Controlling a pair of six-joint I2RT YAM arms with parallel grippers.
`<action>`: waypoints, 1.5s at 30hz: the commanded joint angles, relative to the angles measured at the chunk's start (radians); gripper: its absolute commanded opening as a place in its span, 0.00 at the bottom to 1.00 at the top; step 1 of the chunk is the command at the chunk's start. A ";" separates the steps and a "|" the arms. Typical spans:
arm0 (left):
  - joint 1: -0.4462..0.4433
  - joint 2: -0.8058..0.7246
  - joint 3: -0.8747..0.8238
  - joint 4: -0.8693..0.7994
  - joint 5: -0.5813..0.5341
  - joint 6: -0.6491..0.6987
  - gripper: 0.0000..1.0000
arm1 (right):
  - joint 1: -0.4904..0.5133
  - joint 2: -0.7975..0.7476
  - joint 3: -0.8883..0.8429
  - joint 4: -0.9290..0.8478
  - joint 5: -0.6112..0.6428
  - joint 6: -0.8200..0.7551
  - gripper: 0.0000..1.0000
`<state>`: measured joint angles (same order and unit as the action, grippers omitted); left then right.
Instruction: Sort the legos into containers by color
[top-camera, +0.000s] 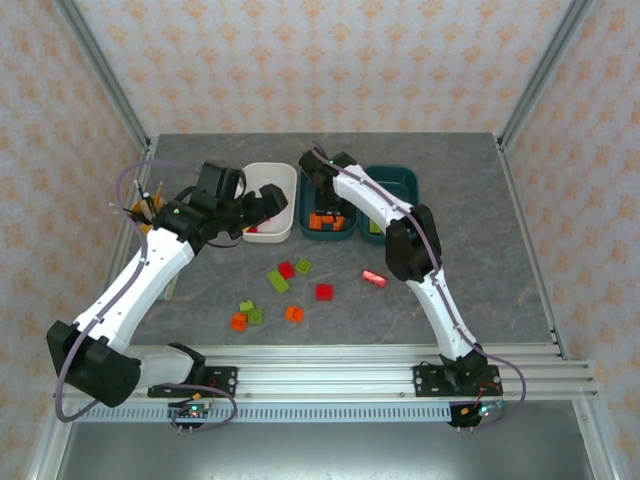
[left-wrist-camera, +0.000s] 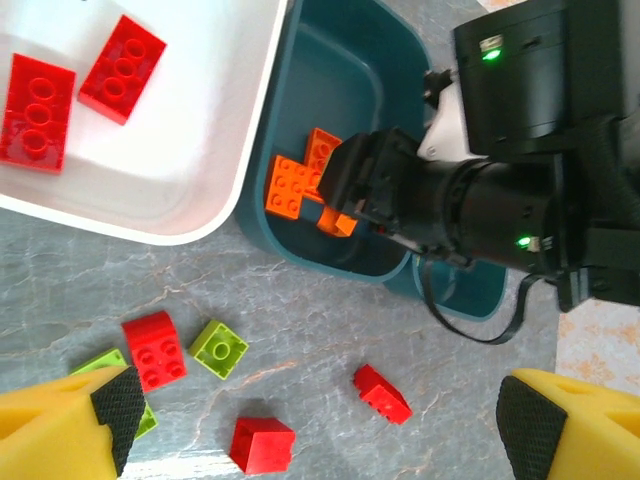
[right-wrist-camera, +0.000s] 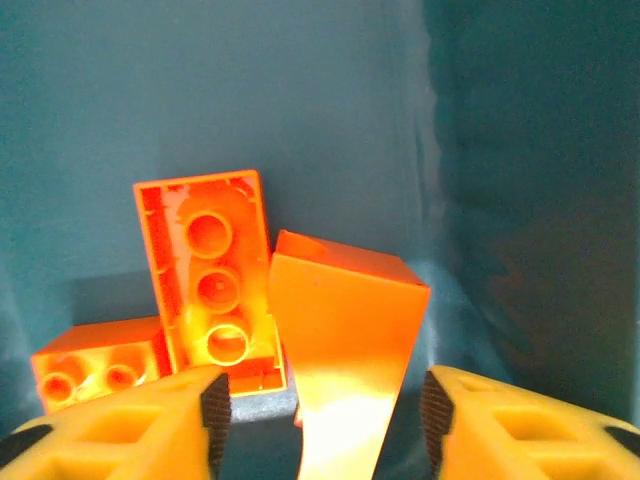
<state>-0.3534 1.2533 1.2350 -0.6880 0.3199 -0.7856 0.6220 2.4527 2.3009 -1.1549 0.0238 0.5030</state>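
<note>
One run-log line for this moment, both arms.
right gripper open inside teal tub, orange brick between jaws | left gripper open, empty, above scattered legos

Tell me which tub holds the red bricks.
The white tub, leftmost of the three, with two red bricks inside; the teal tub beside it holds orange ones.

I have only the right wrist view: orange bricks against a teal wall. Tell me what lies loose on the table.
Observer: From the top view, red, green and orange loose bricks lie scattered on the table.
Operator: Report the white tub.
Observer: Two red bricks lie in the white tub, seen from the left wrist.
Operator: Give me the left pincer.
Observer: The left pincer hangs open by the white tub, nothing between its fingers.
</note>
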 joint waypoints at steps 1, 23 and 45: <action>0.004 -0.049 -0.013 -0.063 -0.067 0.000 0.94 | 0.002 -0.062 0.068 -0.038 -0.003 -0.002 0.57; -0.114 -0.015 -0.193 -0.248 -0.121 -0.054 0.84 | 0.128 -1.030 -1.016 0.503 -0.407 -0.243 0.56; -0.155 0.522 -0.051 0.072 -0.269 -0.049 0.67 | 0.133 -1.221 -1.249 0.518 -0.359 -0.163 0.56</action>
<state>-0.5083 1.7515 1.1831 -0.6563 0.0647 -0.8474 0.7521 1.2552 1.0412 -0.6407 -0.3634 0.3256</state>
